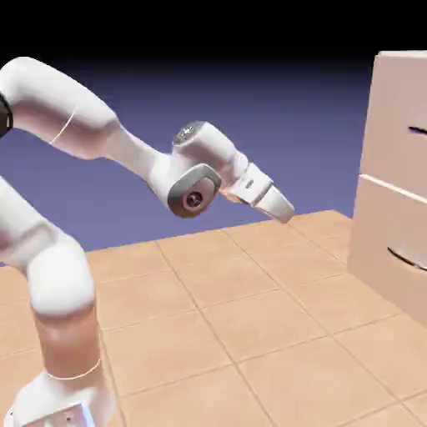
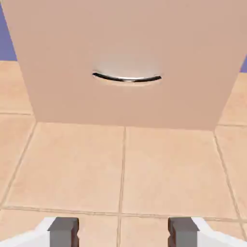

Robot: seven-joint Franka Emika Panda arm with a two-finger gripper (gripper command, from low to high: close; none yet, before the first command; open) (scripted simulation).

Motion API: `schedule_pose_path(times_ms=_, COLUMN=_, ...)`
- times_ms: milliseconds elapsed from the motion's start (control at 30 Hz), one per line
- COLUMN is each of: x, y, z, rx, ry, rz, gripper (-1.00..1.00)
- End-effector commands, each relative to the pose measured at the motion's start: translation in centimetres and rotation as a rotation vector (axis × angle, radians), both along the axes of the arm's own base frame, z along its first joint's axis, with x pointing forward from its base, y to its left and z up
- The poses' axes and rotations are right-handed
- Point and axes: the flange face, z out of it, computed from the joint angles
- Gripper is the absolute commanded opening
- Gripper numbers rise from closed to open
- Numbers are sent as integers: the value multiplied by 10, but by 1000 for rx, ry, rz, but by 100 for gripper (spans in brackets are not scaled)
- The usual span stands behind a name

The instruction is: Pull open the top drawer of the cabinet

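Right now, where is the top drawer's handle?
In the exterior view, the top drawer's handle sits at the far right edge, high on the cabinet, above the seam, well beyond the gripper.

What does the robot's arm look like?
The arm is glossy white, made of fat rounded segments with thin seam lines. Its wrist has grey round caps. The end effector is white and tapered, with two small grey square fingertips.

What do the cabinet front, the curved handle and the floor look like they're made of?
The cabinet looks like matte painted board: flat beige-pink, no grain. The curved handle seems polished metal, dark with a bright glint. The floor resembles matte terracotta tile, with square grout lines.
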Motion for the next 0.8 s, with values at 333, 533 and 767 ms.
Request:
schedule_pose_path(times_ms=333, x=72, y=-114, z=-69, rx=133, ry=171, rz=-114, gripper=0)
schedule_pose_path(times_ms=533, x=92, y=-176, z=-110, rx=130, ry=217, rz=-179, gripper=0)
schedule_pose_path(times_ms=767, x=106, y=-242, z=-138, rx=45, ry=212, rz=-234, gripper=0)
